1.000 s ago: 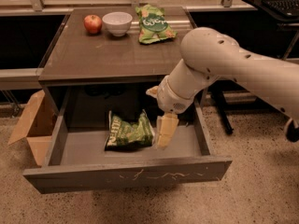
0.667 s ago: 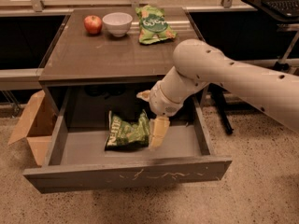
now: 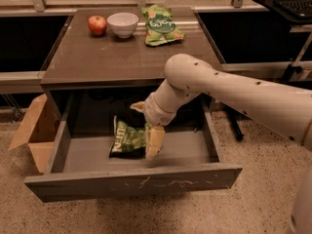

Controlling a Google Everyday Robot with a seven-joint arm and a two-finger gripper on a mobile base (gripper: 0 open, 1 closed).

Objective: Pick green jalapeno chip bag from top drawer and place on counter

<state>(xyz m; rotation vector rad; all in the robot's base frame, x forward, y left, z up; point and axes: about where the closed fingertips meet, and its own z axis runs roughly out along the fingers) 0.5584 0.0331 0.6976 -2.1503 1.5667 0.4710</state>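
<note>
The green jalapeno chip bag (image 3: pixel 127 138) lies crumpled on the floor of the open top drawer (image 3: pixel 131 185), left of centre, white lettering along its left edge. My gripper (image 3: pixel 152 141) reaches down into the drawer from the right and sits at the bag's right edge, one pale finger (image 3: pixel 155 141) overlapping it. The counter (image 3: pixel 117 57) is the glossy grey-brown top above the drawer.
On the counter's far edge stand a red apple (image 3: pixel 97 25), a white bowl (image 3: pixel 123 24) and a paler green bag with a dark round logo (image 3: pixel 161 25). An open cardboard box (image 3: pixel 30 130) stands on the floor left of the drawer. A desk leg (image 3: pixel 292 67) is at right.
My arm has swung left and lower into the drawer, bringing the gripper from beside the bag onto its right edge. The bag has not moved.
</note>
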